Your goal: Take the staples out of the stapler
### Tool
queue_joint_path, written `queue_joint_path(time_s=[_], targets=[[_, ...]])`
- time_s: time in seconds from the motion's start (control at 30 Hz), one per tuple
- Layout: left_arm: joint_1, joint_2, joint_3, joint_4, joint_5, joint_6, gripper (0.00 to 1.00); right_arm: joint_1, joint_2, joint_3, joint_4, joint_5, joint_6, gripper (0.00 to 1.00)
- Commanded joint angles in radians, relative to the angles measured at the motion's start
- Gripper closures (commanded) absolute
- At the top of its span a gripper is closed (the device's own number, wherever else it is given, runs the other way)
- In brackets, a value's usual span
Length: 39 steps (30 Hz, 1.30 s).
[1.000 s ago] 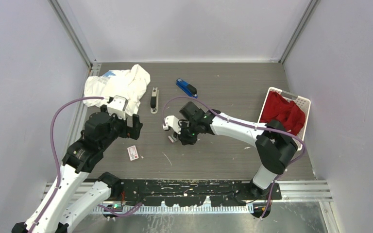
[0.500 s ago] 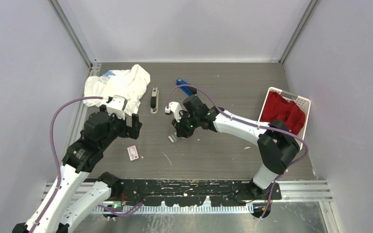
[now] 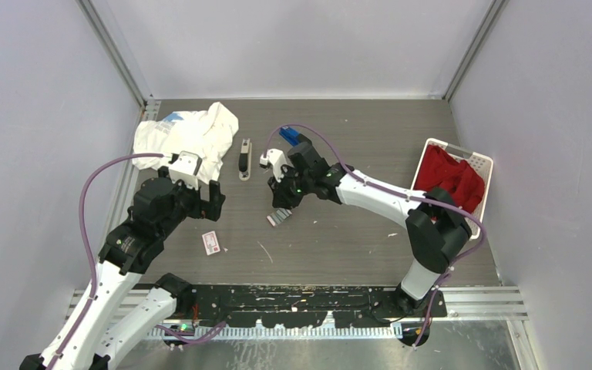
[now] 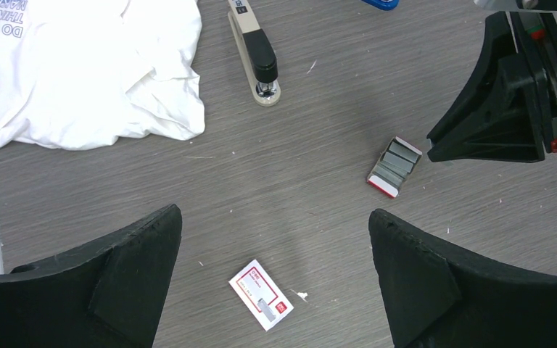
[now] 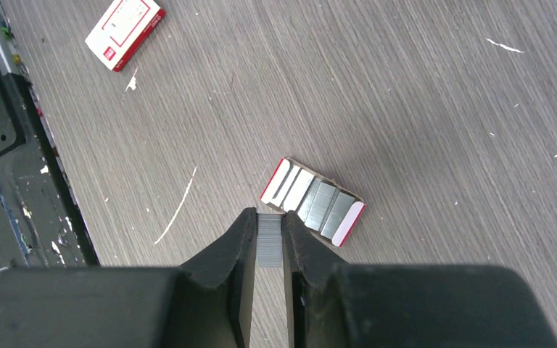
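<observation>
Grey wood-grain table [image 3: 354, 247], pale walls all round. Right gripper [image 5: 269, 221] clenched on a short silvery strip of staples [image 5: 269, 246], just beside a small red-ended tray [image 5: 349, 222] in the wrist view. More staple strips [image 5: 313, 201] side by side in that tray. Left gripper [image 4: 272, 225] gaping wide, grasping nothing, poised over a flat white-and-red box [image 4: 261, 305], its print too small to read. Far left, crumpled white T-shirt [image 4: 80, 72], "DO THE THING" upside down at its edge, the rest cut off. Next to it, beige-and-black stapler [image 4: 256, 54] flat on the table. Blue stapler [image 3: 289, 137] behind the right wrist. Far right, white basket [image 3: 482, 166] with red cloth [image 3: 447, 179] inside.
</observation>
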Motion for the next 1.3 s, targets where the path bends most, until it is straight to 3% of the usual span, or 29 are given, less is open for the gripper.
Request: queue_joint_path(time_s=[0.0, 1.27], targets=[[0.008, -0.007, 0.001, 0.060, 0.010, -0.008, 0.01, -0.013, 0.014, 0.037, 0.068, 0.003, 0.059, 0.87], [0.018, -0.008, -0.003, 0.066, 0.023, -0.013, 0.01, -0.046, 0.033, -0.011, 0.166, 0.005, 0.182, 0.87]])
